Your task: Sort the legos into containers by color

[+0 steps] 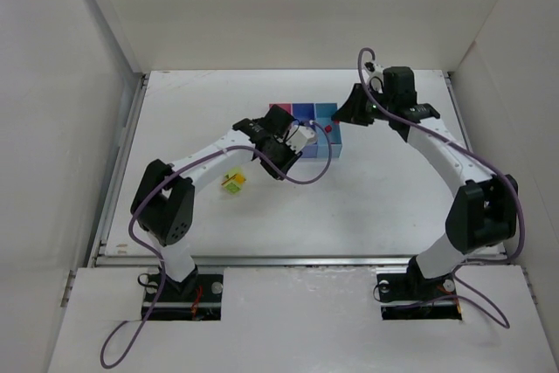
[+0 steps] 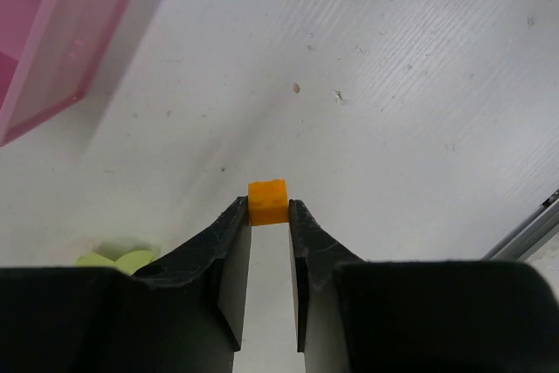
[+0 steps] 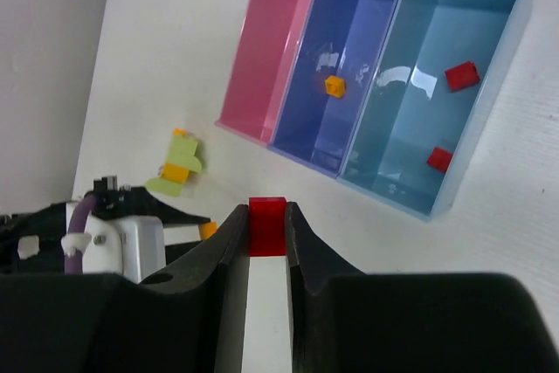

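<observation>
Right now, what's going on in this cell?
Both arms are holding bricks. The left gripper is shut on an orange lego above the table, close to the pink bin. The right gripper is shut on a red lego near the bins. The purple-blue bin holds one orange brick, and the light blue bin holds two red bricks. The pink bin looks empty. A few loose legos, lime green and orange, lie on the table.

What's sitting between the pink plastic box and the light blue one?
The purple-blue rectangular plastic bin, joined to both, with one tiny orange plastic brick lying inside. The right wrist view shows it clearly.
</observation>
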